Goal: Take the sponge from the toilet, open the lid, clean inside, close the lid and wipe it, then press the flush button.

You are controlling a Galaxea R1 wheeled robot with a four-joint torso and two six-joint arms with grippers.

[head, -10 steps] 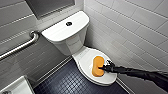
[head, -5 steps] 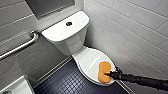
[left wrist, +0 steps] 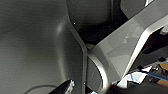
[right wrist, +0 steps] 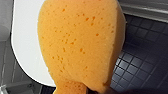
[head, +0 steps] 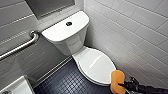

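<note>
The white toilet (head: 75, 42) stands in the corner with its lid (head: 96, 65) down. The tank top carries a dark flush button (head: 68, 23). In the head view my right gripper (head: 123, 85) is shut on the orange sponge (head: 117, 81), holding it just past the lid's front right edge, over the floor. The right wrist view has the sponge (right wrist: 80, 42) large and close, with the white lid (right wrist: 25, 45) behind it on one side and dark floor tiles (right wrist: 142, 50) on the other. The left wrist view has grey robot surfaces (left wrist: 37, 45) and nothing held.
A steel grab bar (head: 20, 47) runs along the left wall. A white basin corner (head: 17, 87) sits at the lower left. The tiled right wall (head: 140, 32) stands close beside the toilet. Dark small-tiled floor (head: 67, 82) lies in front of the bowl.
My right gripper has carried the sponge from the top of the lid toward the front right, past the lid's edge. The toilet and the camera have stayed put.
</note>
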